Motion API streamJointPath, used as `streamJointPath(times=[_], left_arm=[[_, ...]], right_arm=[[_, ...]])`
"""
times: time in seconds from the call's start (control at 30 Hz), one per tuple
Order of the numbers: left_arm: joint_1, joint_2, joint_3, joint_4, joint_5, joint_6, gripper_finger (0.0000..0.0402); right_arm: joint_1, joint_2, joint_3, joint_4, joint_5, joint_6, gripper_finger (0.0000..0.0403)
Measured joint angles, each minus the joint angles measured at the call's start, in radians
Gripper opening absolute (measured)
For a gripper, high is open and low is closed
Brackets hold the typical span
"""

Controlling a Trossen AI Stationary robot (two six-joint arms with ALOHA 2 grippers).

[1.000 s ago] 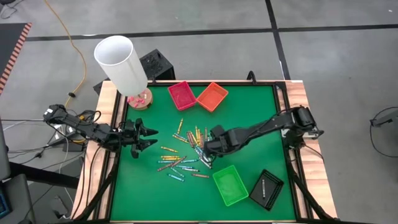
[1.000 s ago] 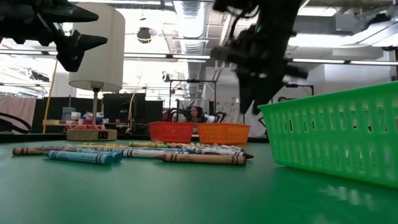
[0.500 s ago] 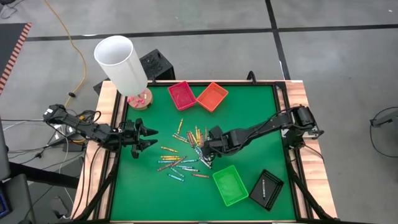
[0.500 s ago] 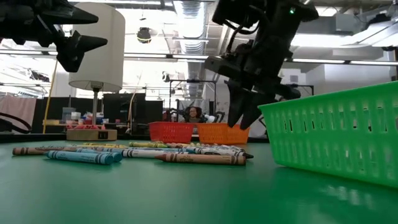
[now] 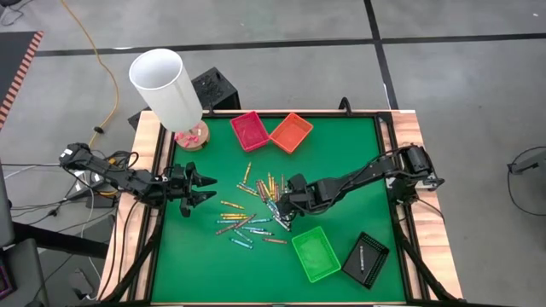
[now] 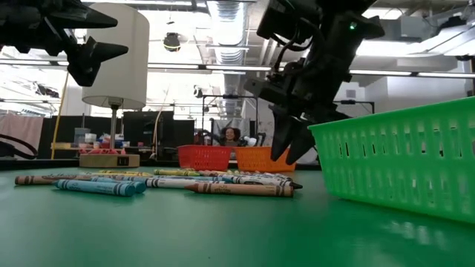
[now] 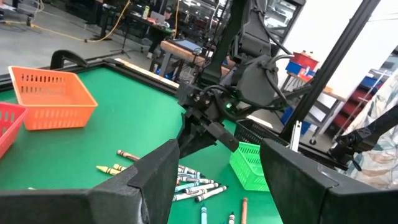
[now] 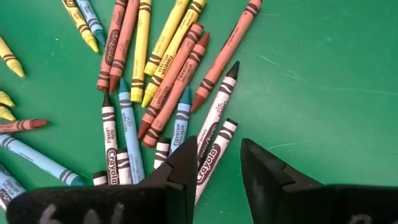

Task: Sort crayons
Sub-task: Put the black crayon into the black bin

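Several crayons (image 5: 253, 211) in yellow, orange, red-brown, blue and grey-white wraps lie flat in a loose heap on the green mat. My right gripper (image 5: 281, 217) hangs open just above the heap's right side, slanting down. In the right wrist view its fingers (image 8: 186, 163) stand on either side of a grey-white crayon with a black tip (image 8: 214, 127). The low view shows the fingertips (image 6: 280, 154) clear of the crayons (image 6: 237, 187). My left gripper (image 5: 210, 188) stands open and level over the mat's left part, holding nothing.
A red tray (image 5: 249, 130) and an orange tray (image 5: 291, 132) stand at the far edge. A green tray (image 5: 316, 253) and a black tray (image 5: 365, 258) sit near the front right. A lamp with a white shade (image 5: 166, 88) stands at the far left corner.
My right gripper has come down toward the crayons and tipped more steeply downward, its fingers staying apart. The crayons have not moved.
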Motion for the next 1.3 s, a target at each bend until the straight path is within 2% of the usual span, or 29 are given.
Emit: streamJointPath(times=[0.37,0.73,1.3], left_arm=[[0.0,0.0,0.0,-0.011,-0.001,-0.002,0.0215],[0.0,0.0,0.0,-0.015,-0.001,-0.002,0.0215],[0.0,0.0,0.0,-0.015,-0.005,-0.001,0.0215]], right_arm=[[0.0,0.101,0.005,0.074,-0.036,0.001,0.0118],[0.001,0.083,0.004,0.019,-0.072,0.022,0.0118],[0.004,0.067,0.021,-0.061,-0.142,-0.077,0.0116]])
